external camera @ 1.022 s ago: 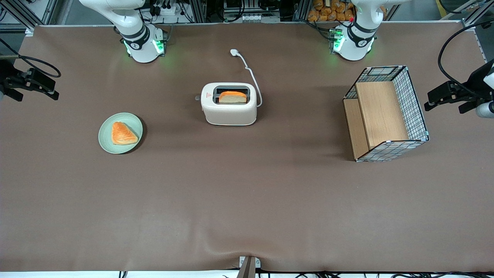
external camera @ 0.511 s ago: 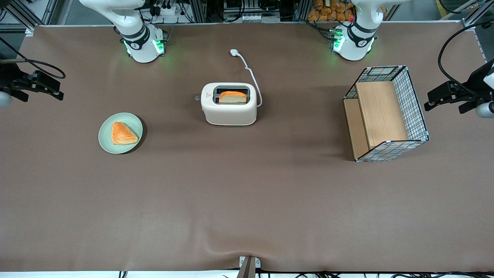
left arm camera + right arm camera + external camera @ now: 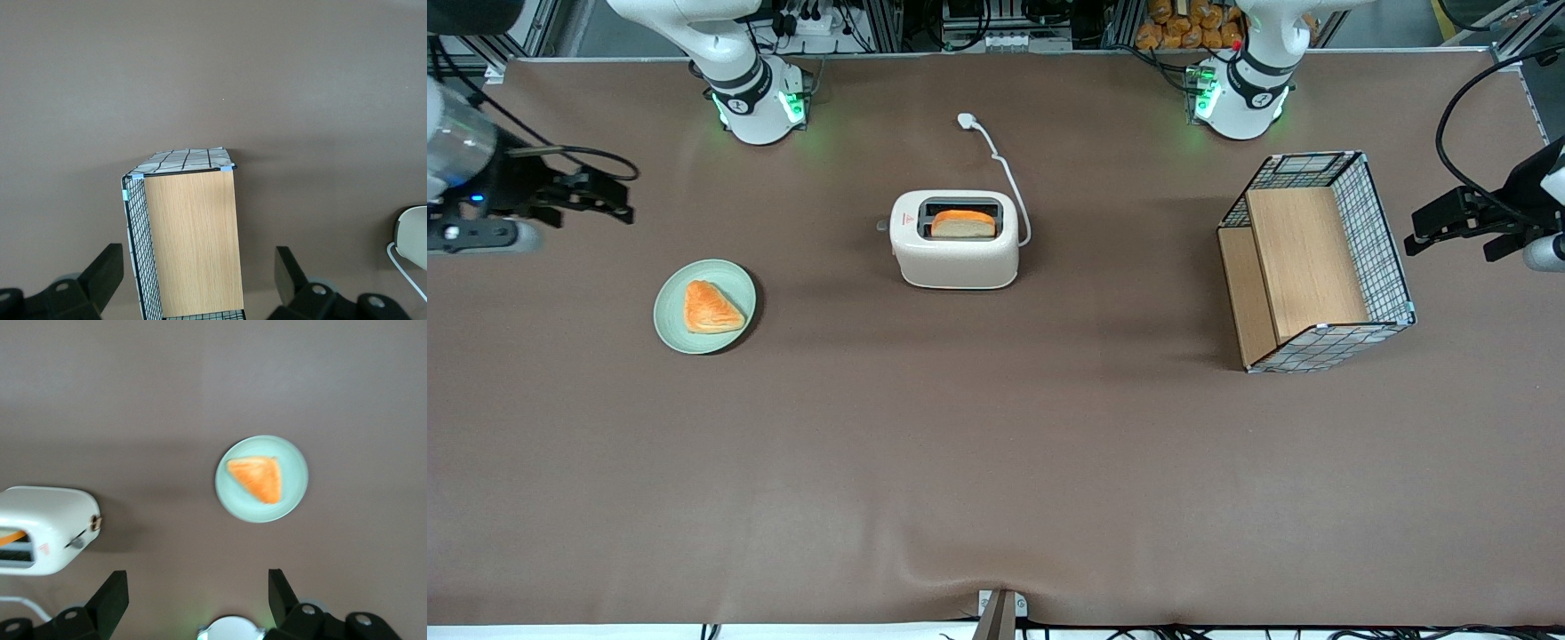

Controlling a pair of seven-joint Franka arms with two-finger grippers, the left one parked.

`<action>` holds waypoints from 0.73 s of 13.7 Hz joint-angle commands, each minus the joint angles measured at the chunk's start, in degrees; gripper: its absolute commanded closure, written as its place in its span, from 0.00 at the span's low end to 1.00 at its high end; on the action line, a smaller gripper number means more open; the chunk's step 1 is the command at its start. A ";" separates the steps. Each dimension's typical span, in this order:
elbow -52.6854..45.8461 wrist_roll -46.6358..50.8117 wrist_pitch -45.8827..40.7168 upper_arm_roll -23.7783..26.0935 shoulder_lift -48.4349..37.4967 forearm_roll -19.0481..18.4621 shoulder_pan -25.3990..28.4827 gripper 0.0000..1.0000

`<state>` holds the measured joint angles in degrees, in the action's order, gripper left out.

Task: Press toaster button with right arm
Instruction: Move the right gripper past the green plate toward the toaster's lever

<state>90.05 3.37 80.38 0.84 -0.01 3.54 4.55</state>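
Rounded cream toaster (image 3: 955, 240), grey toaster button (image 3: 882, 226), 1 bread slice (image 3: 963, 223), matte brown table (image 3: 996, 462), black gripper (image 3: 609, 197) spread wide, empty, near round green plate (image 3: 671, 327).

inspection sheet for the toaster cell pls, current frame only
Surface: brown table cover, a few wrinkles near the front camera's edge.
Job's things: toaster upright, bread slice in its slot; toaster button untouched.
Clutter: green plate with a pastry; wire basket toward the parked arm's end.
Grippers: gripper open, high, toward the working arm's end, apart from the toaster.
Cables: white cord and plug, unplugged on the table.
Surroundings: frame rails, wiring past the table edge.
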 commanded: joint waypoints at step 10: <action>9.87 9.99 -0.31 -0.22 -2.09 7.96 7.40 1.00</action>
<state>96.65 11.85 79.38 1.06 0.02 9.30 11.27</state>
